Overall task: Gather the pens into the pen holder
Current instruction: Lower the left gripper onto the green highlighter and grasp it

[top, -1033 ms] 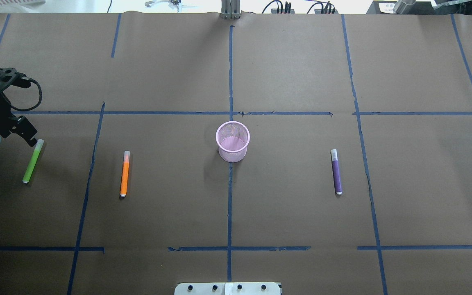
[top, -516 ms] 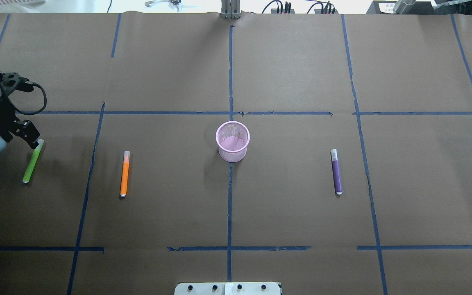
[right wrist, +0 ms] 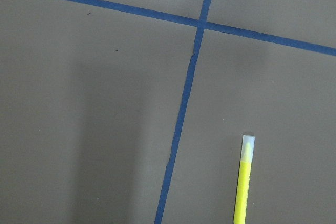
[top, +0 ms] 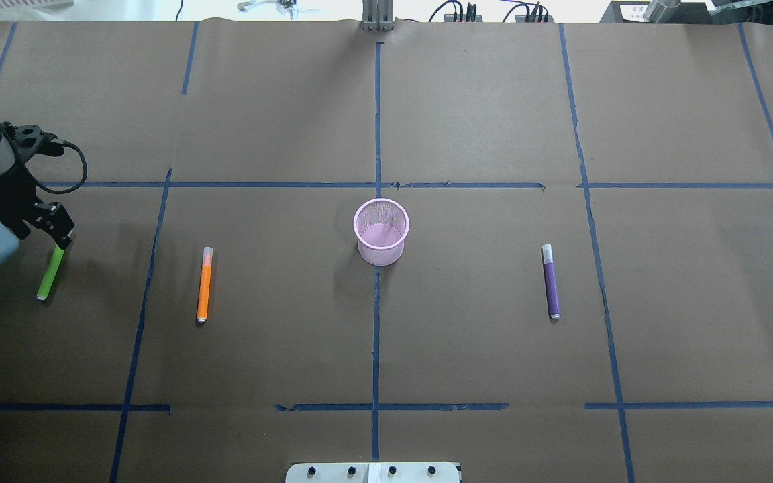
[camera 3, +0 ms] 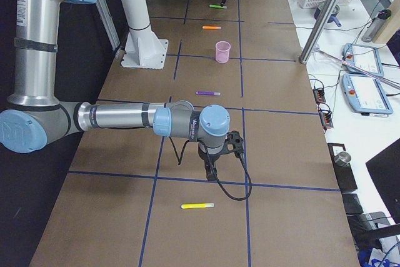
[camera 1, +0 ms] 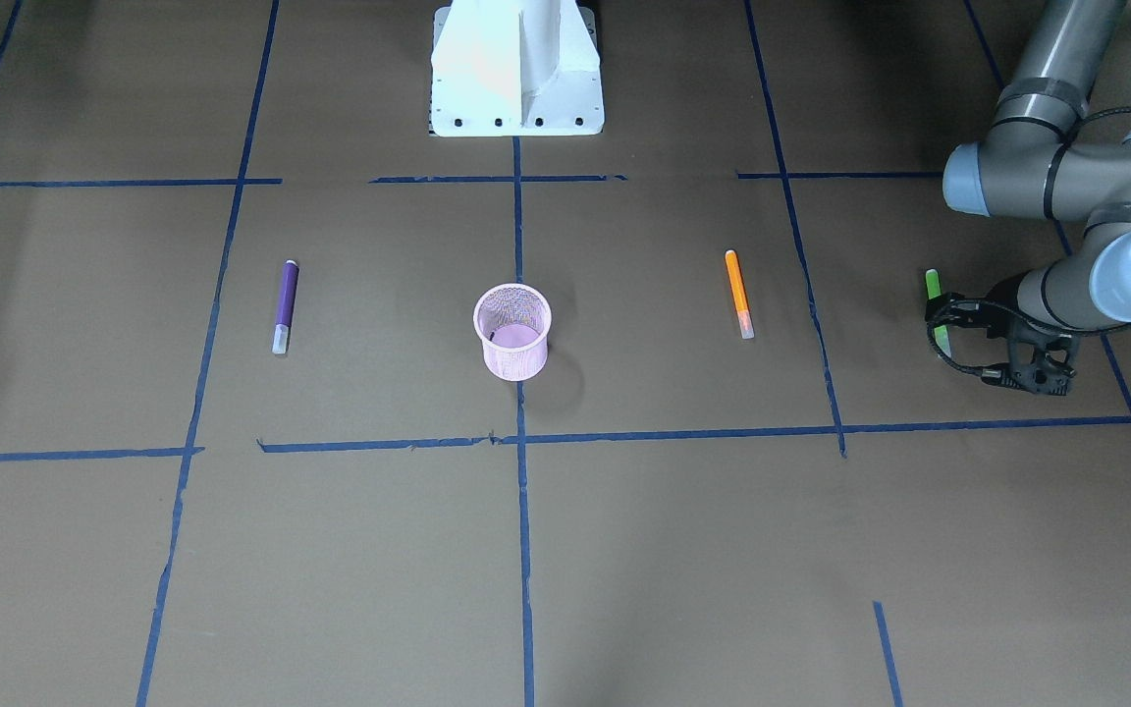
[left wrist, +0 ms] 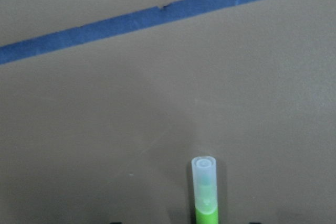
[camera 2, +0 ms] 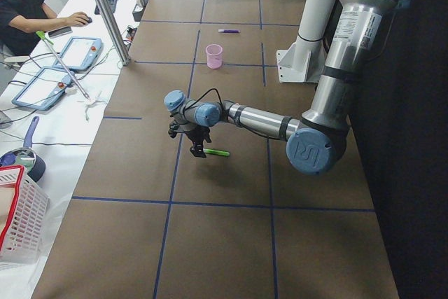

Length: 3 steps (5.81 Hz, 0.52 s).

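The pink mesh pen holder [top: 381, 231] stands upright at the table's middle. Three pens lie flat on the brown paper: green [top: 49, 274], orange [top: 204, 285] and purple [top: 551, 282]. A yellow pen [right wrist: 243, 179] lies further off, also seen as yellow pen [camera 3: 197, 206]. My left gripper [top: 61, 235] hangs low over the green pen's capped end, open. In the left wrist view the green pen [left wrist: 205, 187] lies centred, with dark fingertips just showing at the bottom edge on either side. My right gripper [camera 3: 211, 172] points down beside the yellow pen; whether it is open or shut I cannot tell.
Blue tape lines [top: 376, 302] divide the table into squares. The robot's white base [camera 1: 516, 69] sits at the near edge. A person sits at a side desk [camera 2: 21, 12] past the table's far side, with a basket [camera 2: 17, 215] and tablets.
The left gripper has shifted slightly right and toward the robot, so it now covers the green pen's cap in the overhead view. The pens and holder have not moved.
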### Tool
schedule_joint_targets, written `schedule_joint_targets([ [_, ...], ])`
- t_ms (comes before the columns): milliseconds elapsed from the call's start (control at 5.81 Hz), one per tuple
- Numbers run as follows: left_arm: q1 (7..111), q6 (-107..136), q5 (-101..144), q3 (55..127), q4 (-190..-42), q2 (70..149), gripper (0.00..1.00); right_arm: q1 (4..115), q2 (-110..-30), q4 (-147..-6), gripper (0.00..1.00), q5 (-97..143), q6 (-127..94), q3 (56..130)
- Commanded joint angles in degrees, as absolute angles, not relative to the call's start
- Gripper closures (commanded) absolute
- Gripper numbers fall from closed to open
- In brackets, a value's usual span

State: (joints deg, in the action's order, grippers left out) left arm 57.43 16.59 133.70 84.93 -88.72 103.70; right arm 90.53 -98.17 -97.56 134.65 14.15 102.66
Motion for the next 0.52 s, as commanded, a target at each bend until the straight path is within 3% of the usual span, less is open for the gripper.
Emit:
schedule_joint_targets([
  [0, 56.4, 16.9, 133.8, 84.6, -89.6, 103.7, 0.19, 90.5, -98.2, -97.5, 0.00, 134.6, 14.2, 102.7],
  [344, 55.8, 16.6, 133.7, 84.3, -89.6, 103.7, 0.21, 90.4, -98.2, -97.5, 0.00, 134.5, 14.2, 102.7],
])
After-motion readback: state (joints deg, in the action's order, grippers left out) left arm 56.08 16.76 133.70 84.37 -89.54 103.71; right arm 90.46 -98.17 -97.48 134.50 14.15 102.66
